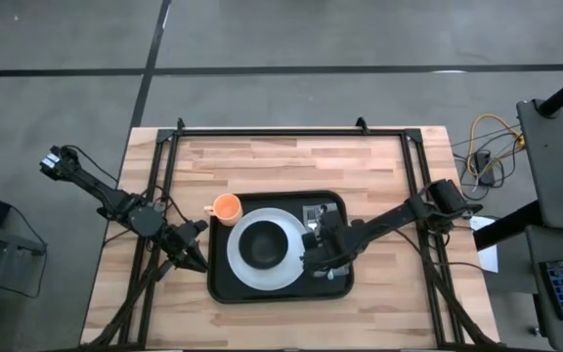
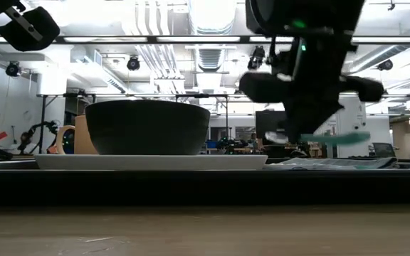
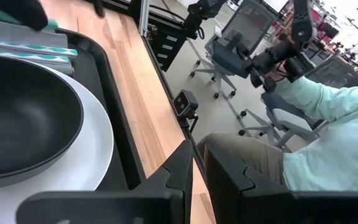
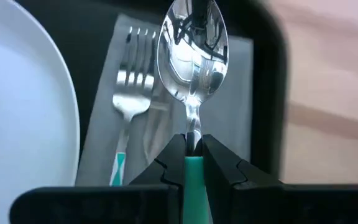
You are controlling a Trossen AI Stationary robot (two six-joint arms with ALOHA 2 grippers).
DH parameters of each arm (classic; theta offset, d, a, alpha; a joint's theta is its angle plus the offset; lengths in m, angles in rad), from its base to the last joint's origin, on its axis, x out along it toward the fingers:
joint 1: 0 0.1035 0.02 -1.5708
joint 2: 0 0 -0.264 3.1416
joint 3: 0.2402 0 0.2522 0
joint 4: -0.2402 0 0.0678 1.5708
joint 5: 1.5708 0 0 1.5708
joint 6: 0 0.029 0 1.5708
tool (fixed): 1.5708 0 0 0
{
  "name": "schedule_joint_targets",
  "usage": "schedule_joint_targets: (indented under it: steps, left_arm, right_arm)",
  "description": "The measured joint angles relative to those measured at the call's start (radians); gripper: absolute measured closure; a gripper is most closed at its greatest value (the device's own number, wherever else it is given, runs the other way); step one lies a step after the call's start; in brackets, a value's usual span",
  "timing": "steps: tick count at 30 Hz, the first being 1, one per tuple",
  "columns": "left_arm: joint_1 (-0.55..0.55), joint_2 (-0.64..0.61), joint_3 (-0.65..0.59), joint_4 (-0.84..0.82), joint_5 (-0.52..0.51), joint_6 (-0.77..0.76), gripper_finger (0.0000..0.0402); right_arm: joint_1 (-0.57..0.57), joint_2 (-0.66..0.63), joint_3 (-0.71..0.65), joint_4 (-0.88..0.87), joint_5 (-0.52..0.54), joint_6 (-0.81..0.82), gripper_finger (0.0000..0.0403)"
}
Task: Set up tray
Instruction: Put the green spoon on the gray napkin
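Note:
The black tray (image 1: 221,284) lies mid-table and carries a white plate (image 1: 244,272) with a black bowl (image 1: 262,244). On the tray's right part, a fork (image 4: 129,93) rests on a grey napkin (image 4: 235,81). My right gripper (image 4: 193,146) hangs over that napkin, shut on a teal-handled spoon (image 4: 193,56). In the high view, the right gripper (image 1: 313,256) is just right of the plate. An orange cup (image 1: 226,206) stands in the tray's far left corner. My left gripper (image 1: 198,259) waits, shut and empty, by the tray's left rim. My right gripper pinches the spoon between its two fingers where the metal neck meets the teal handle (image 4: 193,155). The fingers slant down from above and lie across the spoon. The spoon hangs about level over the napkin, bowl up, its teal handle (image 2: 337,137) sticking out sideways.
A black frame (image 1: 291,130) runs along the table's far edge and down both sides. Bare wood shows beyond the tray and at its right. A seated person in a pale green top (image 3: 328,143) is beyond the table's near edge.

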Motion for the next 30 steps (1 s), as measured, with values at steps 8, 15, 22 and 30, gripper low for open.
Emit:
schedule_joint_targets:
  steps: [8,15,22,30]
  left_arm:
    - [0.0,0.0,0.001,0.0,0.0,0.0,0.0378]
    - [0.0,0.0,0.004,0.0,0.0,0.0,0.0378]
    - [0.0,0.0,0.004,0.0,0.001,0.0,0.0378]
    - [0.0,0.0,0.004,0.0,0.001,0.0,0.0378]
  right_arm:
    - [0.001,0.0,-0.107,0.128,-0.036,0.031,0.0379]
    - [0.004,0.0,-0.155,0.222,-0.059,0.015,0.0379]
    - [0.008,0.0,-0.179,0.225,-0.067,0.025,0.0366]
    - [0.01,0.0,-0.154,0.216,-0.088,-0.036,0.0292]
